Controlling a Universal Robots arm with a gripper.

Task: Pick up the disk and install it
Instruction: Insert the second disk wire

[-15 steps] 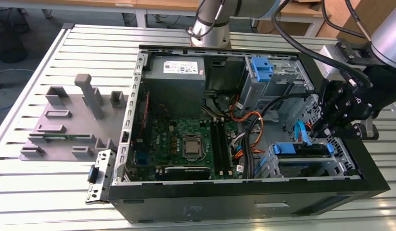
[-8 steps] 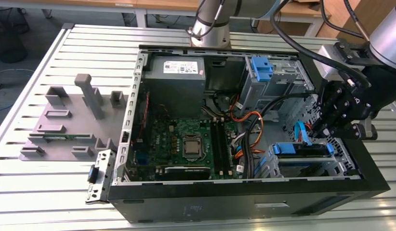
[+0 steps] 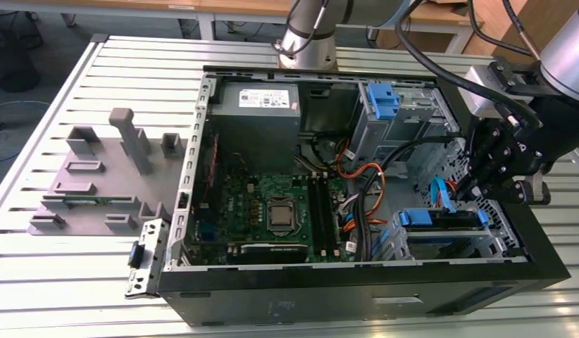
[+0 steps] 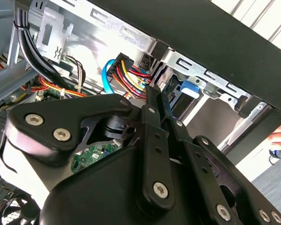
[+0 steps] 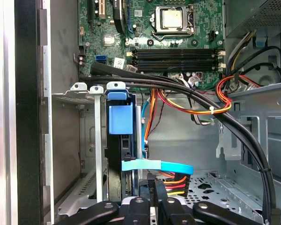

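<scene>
The gripper's (image 3: 484, 184) black fingers (image 4: 155, 110) stand close together, almost meeting, with nothing between them as far as the wrist views let one judge. They hover just above the disk (image 5: 118, 119), which sits on edge in the metal drive cage (image 3: 454, 236), its blue carrier frame showing, at the corner of the open computer case (image 3: 365, 296) on the exterior view's right. Blue and coloured cables (image 5: 171, 173) run beside it.

Open black computer case (image 3: 365, 296) lying on slatted metal surface (image 3: 73, 282). Green motherboard (image 3: 270, 204) inside, grey power-supply box (image 3: 256, 105) at back corner, orange cable bundle (image 3: 365, 176). Grey plastic fixture tray (image 3: 92, 176) beside case, on exterior view's left.
</scene>
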